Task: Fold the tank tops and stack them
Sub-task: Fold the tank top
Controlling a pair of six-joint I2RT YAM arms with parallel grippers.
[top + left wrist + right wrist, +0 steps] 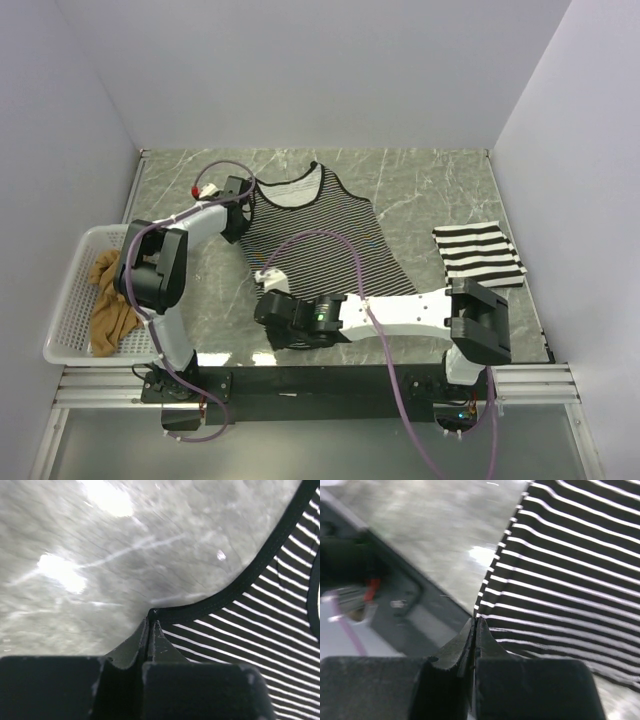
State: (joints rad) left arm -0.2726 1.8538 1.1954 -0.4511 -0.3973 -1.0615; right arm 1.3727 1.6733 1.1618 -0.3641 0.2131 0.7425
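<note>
At the far left, the white mesh basket (68, 290) hung off the table's (420, 190) edge with the tan-brown tank top (108, 300) heaped inside it, crumpled, one fold draped toward the near rim.

Just right of that, my left gripper (151, 622) was down at the left underarm corner of the thin-striped tank top (325, 245). My jaws there were pressed together, and from the wrist view the black-trimmed lower end of the armhole ran straight into the seam between my fingertips (159, 639), so I was pinching that corner. The trim swept away from my tips in a long curve along the armhole, with fine pale lines on dark cloth on its inner side.

The top itself lay spread flat in the middle of the table, neck toward the far wall, hem toward my bases. It widened from narrow straps to a flared hem, and the scooped neck showed a paler inner face behind its black edging.

At the near left corner of that hem, my right gripper (475, 625) was also closed tight, nipping the very edge of the striped cloth, which fanned away to the right above bare marble.

Well apart on the right sat the wide-striped tank top (478, 255), folded into a small squarish bundle of bold black and white bands.
</note>
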